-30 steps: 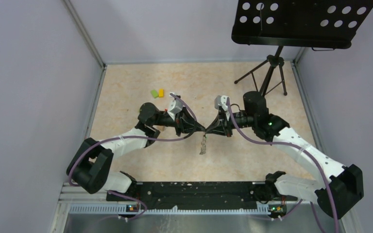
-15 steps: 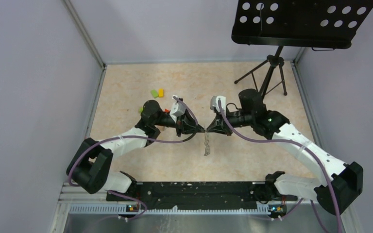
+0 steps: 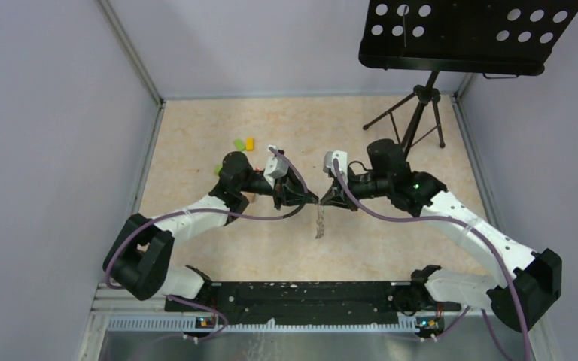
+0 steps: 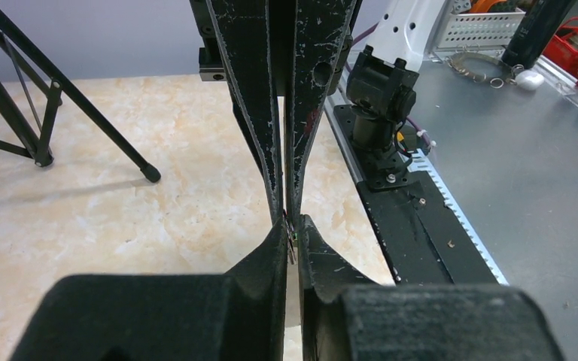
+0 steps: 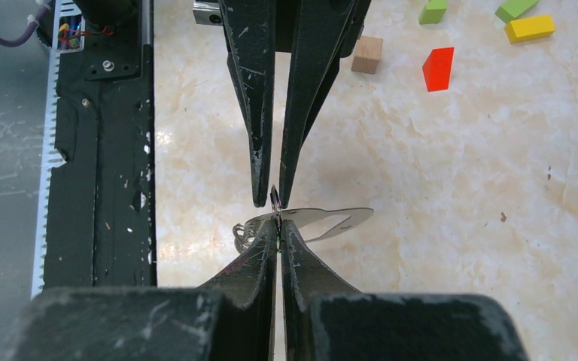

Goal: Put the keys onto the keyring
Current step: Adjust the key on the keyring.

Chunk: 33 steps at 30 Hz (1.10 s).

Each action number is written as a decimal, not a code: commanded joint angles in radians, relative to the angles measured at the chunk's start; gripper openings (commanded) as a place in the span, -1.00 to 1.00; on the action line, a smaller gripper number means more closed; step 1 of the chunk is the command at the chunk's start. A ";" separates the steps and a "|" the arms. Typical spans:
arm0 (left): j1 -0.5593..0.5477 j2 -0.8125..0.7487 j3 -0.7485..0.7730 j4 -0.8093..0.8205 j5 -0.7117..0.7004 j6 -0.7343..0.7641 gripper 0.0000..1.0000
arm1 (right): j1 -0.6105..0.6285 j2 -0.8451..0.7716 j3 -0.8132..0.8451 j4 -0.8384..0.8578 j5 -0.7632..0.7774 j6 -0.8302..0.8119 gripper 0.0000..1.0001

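Observation:
My left gripper (image 3: 314, 201) and right gripper (image 3: 324, 201) meet tip to tip above the middle of the floor, the right shut, the left's fingertips slightly apart. In the right wrist view the thin dark keyring (image 5: 275, 198) shows edge-on between the left gripper's fingertips (image 5: 259, 197). My right gripper (image 5: 277, 224) is pinched on a flat silver key (image 5: 330, 219), with more keys (image 5: 244, 230) bunched to its left. In the top view the keys (image 3: 319, 222) hang below the meeting point. In the left wrist view my left gripper (image 4: 292, 227) pinches thin metal with a green speck; the ring itself is hard to make out there.
Green (image 3: 238, 144) and yellow (image 3: 249, 142) blocks lie at the far left; a red block (image 5: 438, 68) and a wooden cube (image 5: 366, 55) show in the right wrist view. A black tripod stand (image 3: 421, 98) is at the far right. The black base rail (image 3: 301, 297) runs along the near edge.
Both wrists shifted a little inward and away while the tips stayed together. The hanging keys swung slightly to the right.

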 commanded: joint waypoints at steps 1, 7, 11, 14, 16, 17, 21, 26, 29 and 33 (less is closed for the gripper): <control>0.003 0.002 0.038 -0.005 0.028 0.025 -0.78 | 0.008 0.002 0.038 0.029 -0.003 -0.012 -1.00; 0.002 0.009 0.038 -0.028 0.027 0.036 -0.78 | 0.009 0.000 0.038 0.030 -0.006 -0.009 -1.00; 0.001 0.016 0.042 -0.030 0.022 0.035 -0.77 | 0.009 0.000 0.036 0.031 -0.011 -0.007 -1.00; -0.001 0.023 0.044 -0.028 0.022 0.029 -0.78 | 0.009 0.003 0.032 0.038 -0.012 -0.006 -1.00; -0.002 0.029 0.046 -0.019 0.022 0.019 -0.80 | 0.009 0.002 0.030 0.038 -0.012 -0.005 -1.00; -0.001 0.031 0.045 -0.011 0.023 0.012 -0.80 | 0.009 0.003 0.028 0.039 -0.012 -0.005 -1.00; -0.001 0.033 0.041 0.021 0.023 -0.008 -0.76 | 0.009 0.003 0.024 0.037 -0.009 -0.008 -1.00; -0.002 0.030 0.039 0.032 0.025 -0.015 -0.73 | 0.009 0.003 0.019 0.038 -0.007 -0.010 -1.00; -0.002 0.029 0.038 0.034 0.026 -0.017 -0.82 | 0.009 0.002 0.016 0.038 -0.009 -0.010 -1.00; -0.002 0.031 0.034 0.034 0.026 -0.018 -0.94 | 0.008 -0.003 0.019 0.040 -0.012 -0.005 -1.00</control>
